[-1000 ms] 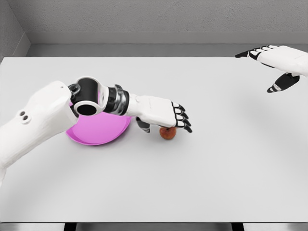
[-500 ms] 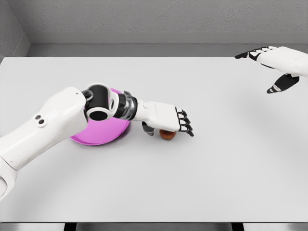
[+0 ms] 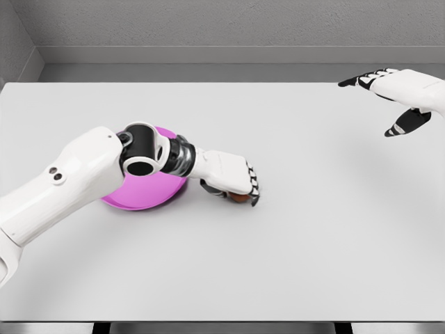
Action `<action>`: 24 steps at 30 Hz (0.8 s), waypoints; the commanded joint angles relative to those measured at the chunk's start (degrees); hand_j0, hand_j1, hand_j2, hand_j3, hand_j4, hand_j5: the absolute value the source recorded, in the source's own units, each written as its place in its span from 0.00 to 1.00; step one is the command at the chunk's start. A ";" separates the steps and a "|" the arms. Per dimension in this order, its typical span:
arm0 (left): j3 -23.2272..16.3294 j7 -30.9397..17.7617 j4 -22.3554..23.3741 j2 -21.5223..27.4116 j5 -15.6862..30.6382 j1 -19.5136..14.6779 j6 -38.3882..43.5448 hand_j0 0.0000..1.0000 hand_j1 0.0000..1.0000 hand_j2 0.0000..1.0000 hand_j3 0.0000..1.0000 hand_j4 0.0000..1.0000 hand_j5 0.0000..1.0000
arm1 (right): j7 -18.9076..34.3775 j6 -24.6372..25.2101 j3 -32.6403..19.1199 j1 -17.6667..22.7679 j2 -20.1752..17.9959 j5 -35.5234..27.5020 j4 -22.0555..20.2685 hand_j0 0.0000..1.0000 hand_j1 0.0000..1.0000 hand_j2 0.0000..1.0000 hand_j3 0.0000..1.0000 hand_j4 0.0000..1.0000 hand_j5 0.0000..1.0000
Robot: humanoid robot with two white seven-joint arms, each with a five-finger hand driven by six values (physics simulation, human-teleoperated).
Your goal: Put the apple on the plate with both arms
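1. Head view: the left hand (image 3: 233,182) lies low on the table (image 3: 292,236), fingers curled down over the apple (image 3: 238,197) — only a sliver of red shows beneath them, so it appears gripped.
2. Apple sits on the table just right of the plate (image 3: 149,198), not on it.
3. Plate — pink and round — is largely hidden by the left forearm; what shows of it holds nothing.
4. Right hand (image 3: 393,94) hovers at the far right edge, fingers spread, holding nothing, well apart from the apple.
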 commanded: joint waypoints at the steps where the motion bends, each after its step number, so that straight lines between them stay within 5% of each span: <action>1: 0.15 -0.62 0.00 0.10 -0.01 0.09 0.10 0.51 0.51 0.51 0.51 0.51 0.51 | -0.02 -0.03 -0.01 0.00 -0.19 0.00 -0.02 1.00 1.00 1.00 1.00 1.00 1.00; 6: 0.24 -0.62 -0.08 0.19 -0.01 0.17 0.10 0.43 0.43 0.43 0.43 0.43 0.43 | -0.02 -0.03 -0.01 -0.09 -0.01 0.00 -0.02 1.00 1.00 1.00 1.00 1.00 1.00; 13: 2.44 -0.53 -0.52 1.94 1.13 0.35 0.10 0.15 0.15 0.15 0.15 0.15 0.15 | -0.02 0.06 -0.01 0.00 -0.19 -0.09 -0.02 1.00 1.00 1.00 1.00 1.00 1.00; 24: 11.31 -0.09 -0.96 9.59 14.76 2.99 0.10 0.16 0.16 0.16 0.16 0.16 0.16 | -0.02 -0.03 0.16 0.18 -0.10 -0.09 -0.02 1.00 1.00 1.00 1.00 1.00 1.00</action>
